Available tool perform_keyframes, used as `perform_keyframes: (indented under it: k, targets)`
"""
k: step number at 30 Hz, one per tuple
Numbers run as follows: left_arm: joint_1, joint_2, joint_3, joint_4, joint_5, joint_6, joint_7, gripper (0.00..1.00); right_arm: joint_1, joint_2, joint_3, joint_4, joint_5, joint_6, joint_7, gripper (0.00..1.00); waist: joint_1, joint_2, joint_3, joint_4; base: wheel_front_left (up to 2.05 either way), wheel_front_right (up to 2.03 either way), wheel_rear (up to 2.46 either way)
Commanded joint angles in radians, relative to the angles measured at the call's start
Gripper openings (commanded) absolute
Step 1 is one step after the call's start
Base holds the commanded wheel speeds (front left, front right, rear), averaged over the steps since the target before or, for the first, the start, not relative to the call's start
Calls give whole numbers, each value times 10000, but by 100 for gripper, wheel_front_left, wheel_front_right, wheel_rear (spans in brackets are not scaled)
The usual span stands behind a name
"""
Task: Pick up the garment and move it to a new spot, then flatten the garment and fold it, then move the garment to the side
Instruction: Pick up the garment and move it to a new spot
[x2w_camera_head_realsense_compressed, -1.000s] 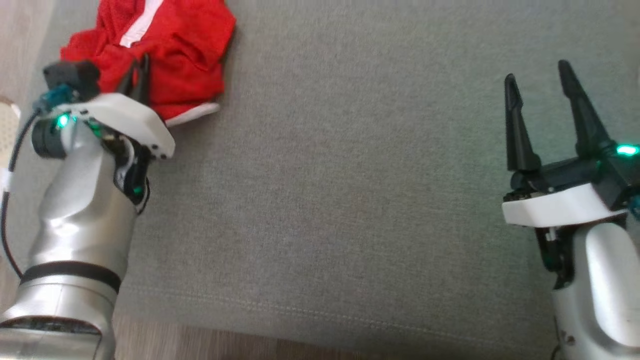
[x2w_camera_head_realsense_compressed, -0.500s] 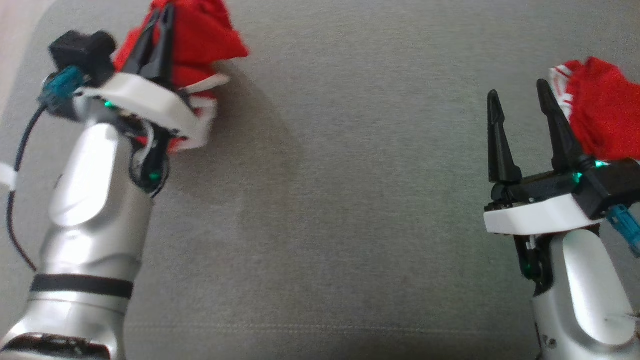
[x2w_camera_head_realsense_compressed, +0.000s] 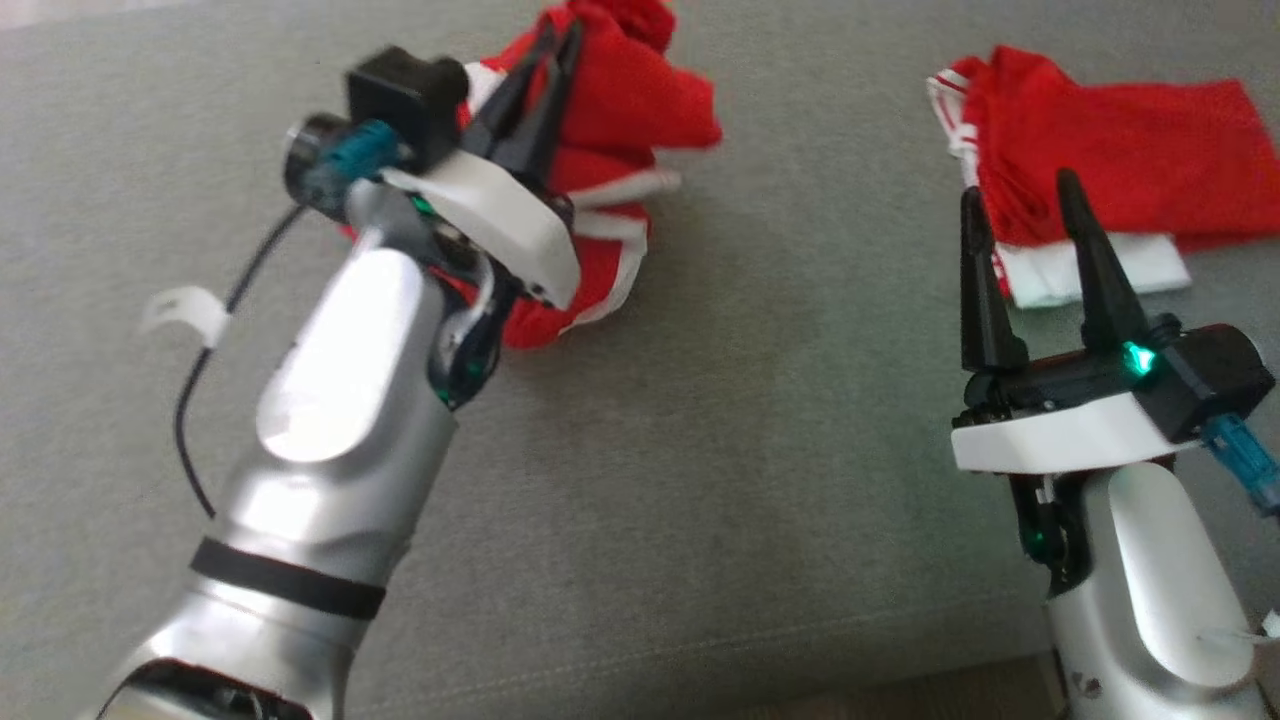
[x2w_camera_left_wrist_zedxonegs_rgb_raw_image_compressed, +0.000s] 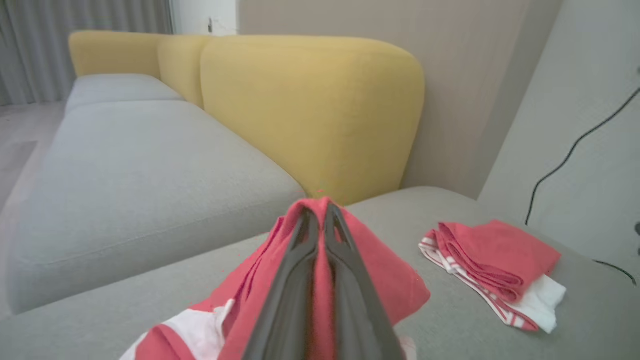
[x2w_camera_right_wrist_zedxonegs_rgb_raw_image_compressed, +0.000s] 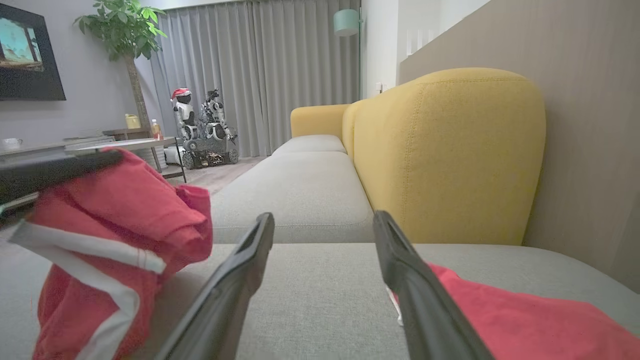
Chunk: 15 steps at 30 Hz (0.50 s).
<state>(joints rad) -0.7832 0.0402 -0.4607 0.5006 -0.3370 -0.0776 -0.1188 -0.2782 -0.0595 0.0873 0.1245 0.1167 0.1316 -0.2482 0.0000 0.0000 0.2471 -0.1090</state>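
While your left gripper (x2w_camera_head_realsense_compressed: 562, 32) is clamped on the bunched red garment (x2w_camera_head_realsense_compressed: 640, 110) over the grey seat (x2w_camera_head_realsense_compressed: 760, 420), your right gripper (x2w_camera_head_realsense_compressed: 1018, 187) stands with fingers apart, near a folded red cloth (x2w_camera_head_realsense_compressed: 1130, 170).

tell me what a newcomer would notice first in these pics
The bunched red garment with white stripes, pinched in the shut left gripper over the grey cushion, grabs the eye first. A second red garment lies folded at right, beyond the open right gripper. A yellow backrest rises behind.
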Motion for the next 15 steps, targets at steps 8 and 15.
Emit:
perform_keyframes:
  k: [8, 15]
  targets:
    - [-422, 106, -1131, 815, -815, 469, -522, 100, -431, 92, 327, -196, 263, -9, -131, 100, 0, 0, 314, -797, 0, 0, 0]
    - [-574, 104, -1055, 1169, -1455, 973, -1270, 100, -214, 92, 231, -147, 144, -9, -134, 100, 0, 0, 31, -242, 0, 0, 0]
